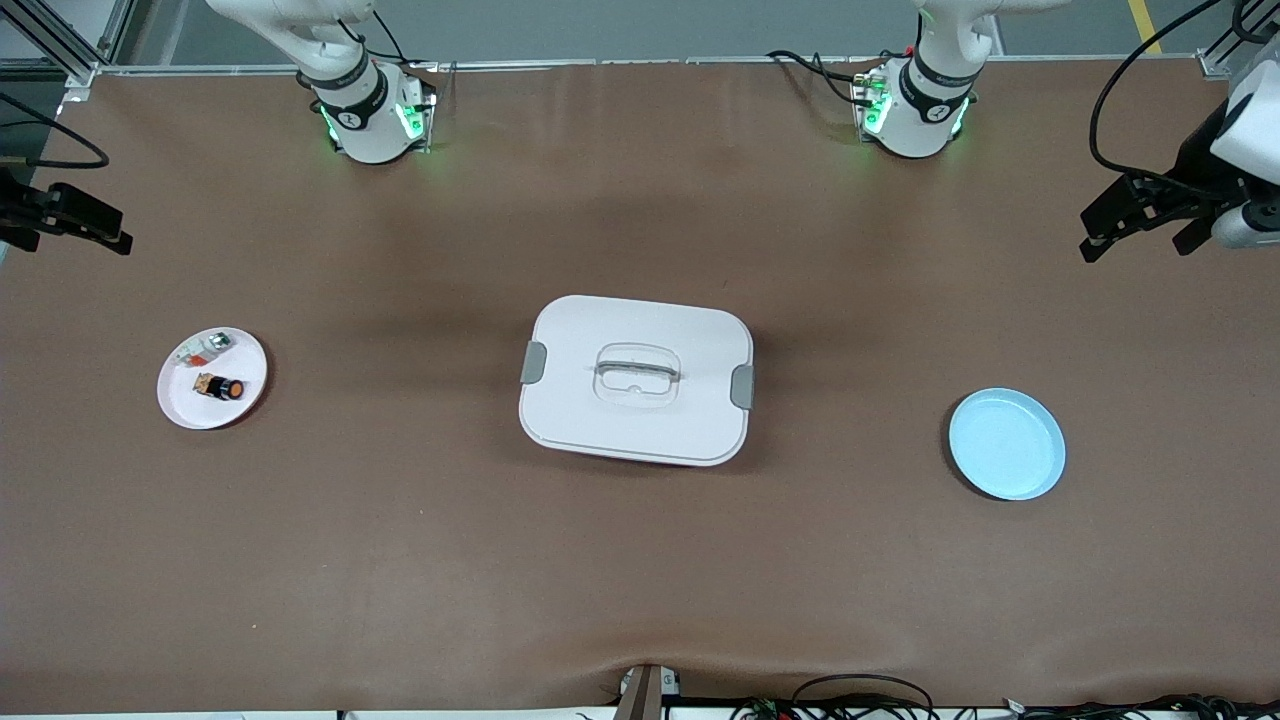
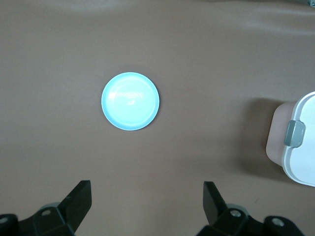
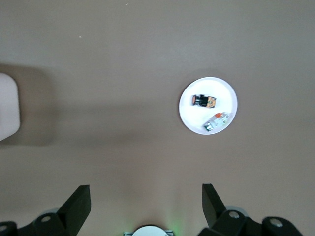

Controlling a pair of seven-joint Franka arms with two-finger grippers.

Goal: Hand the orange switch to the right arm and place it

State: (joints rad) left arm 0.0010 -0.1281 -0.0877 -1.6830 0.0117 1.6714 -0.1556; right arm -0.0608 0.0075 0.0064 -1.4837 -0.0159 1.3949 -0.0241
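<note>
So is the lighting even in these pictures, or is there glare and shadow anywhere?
Front view: soft and even, with a faint shadow under the white lidded box and broad dim patches on the brown table. Left wrist view: a bright sheen on the blue plate, and a dark shadow beside the box. Right wrist view: the white plate looks nearly washed out, yet the orange switch stays sharp.

A round light-blue plate (image 2: 130, 101) is seen lying flat on the brown table (image 2: 206, 59), with nothing resting in it. The left gripper (image 2: 147, 204) is held above the bare table surface, and its 2 black fingers (image 2: 78, 201) are spread wide apart with nothing held between them. A corner of a white lidded box (image 2: 298, 157) with a grey latch (image 2: 294, 133) is shown at the edge of the picture, well apart from the plate and casting a soft shadow on the table.
</note>
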